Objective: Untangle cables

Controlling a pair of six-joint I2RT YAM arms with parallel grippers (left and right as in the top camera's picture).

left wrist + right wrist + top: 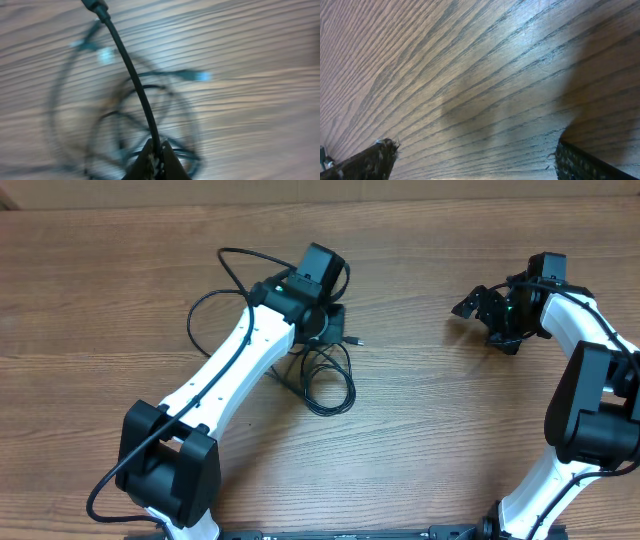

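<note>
Thin black cables (325,380) lie looped and tangled on the wooden table, left of centre, with a small plug end (357,341) sticking out to the right. My left gripper (322,328) is over the top of the tangle. In the left wrist view it (156,156) is shut on one black cable (131,75), which rises taut above blurred loops (115,135) on the table. My right gripper (482,313) is open and empty at the right; its wrist view shows only bare wood between the fingers (472,160).
A thicker black cord (215,300) runs in a loop along the left arm from its wrist. The wooden table (440,420) fills all views. The arm bases stand at the front edge.
</note>
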